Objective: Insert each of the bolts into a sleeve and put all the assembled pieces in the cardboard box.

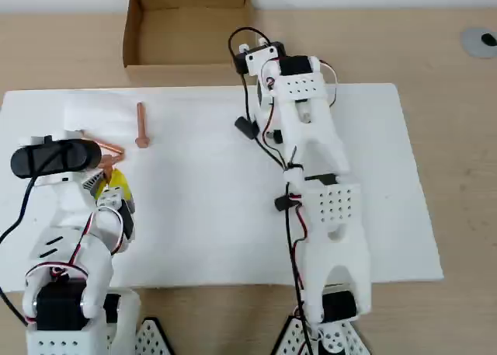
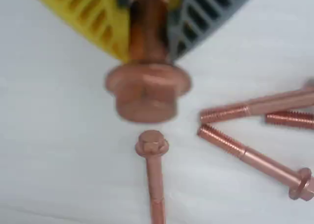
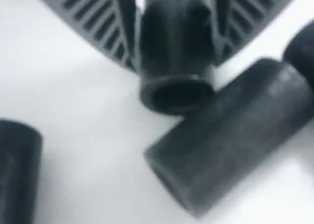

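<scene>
White mat (image 1: 233,215) on wooden table (image 1: 454,184): we log the left gripper (image 2: 147,18) clamped on one bolt (image 2: 147,94), the right gripper (image 3: 176,28) clamped on one sleeve (image 3: 176,87), neither joined yet, spare bolts (image 2: 248,155) and spare sleeves (image 3: 230,140) loose, cardboard box (image 1: 130,36) unfilled.

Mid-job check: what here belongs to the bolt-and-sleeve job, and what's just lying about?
Job: bolt in left gripper; sleeve in right gripper; loose bolts; loose sleeves; cardboard box.
Lying about: white mat; grey disc on the table.
</scene>
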You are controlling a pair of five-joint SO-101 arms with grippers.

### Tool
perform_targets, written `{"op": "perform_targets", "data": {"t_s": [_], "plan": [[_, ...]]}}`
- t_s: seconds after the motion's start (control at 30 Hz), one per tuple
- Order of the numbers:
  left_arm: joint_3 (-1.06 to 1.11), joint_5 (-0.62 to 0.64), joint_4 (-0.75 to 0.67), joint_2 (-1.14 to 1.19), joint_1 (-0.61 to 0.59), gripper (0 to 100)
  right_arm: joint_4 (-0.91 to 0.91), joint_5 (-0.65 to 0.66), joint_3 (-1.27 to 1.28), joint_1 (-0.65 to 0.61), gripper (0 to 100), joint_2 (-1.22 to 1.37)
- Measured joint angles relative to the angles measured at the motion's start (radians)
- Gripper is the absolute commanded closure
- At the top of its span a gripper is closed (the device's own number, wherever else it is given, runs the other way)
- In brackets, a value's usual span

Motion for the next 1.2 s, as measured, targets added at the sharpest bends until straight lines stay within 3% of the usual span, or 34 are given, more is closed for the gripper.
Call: {"op": "perform_targets", "data": {"t_s": [0.43, 0.73, 0.97, 1.2], "plan": [[-0.055, 0.028, 0.014, -0.084, 0.021, 99, 0.216, 0.012, -0.430, -0.014, 98.9, 0.006], [-0.066, -0.066, 0.014, -0.249, 0.063, 99, 0.216, 0.095, -0.407, -0.176, 98.9, -0.577], [-0.183, -0.068, 0.117, -0.252, 0.092, 99, 0.218, 0.097, 0.180, -0.370, 98.9, -1.309], [-0.302, -0.068, 0.169, -0.255, 0.163, 99, 0.077, 0.230, 0.888, -0.299, 98.9, -1.887]]}}
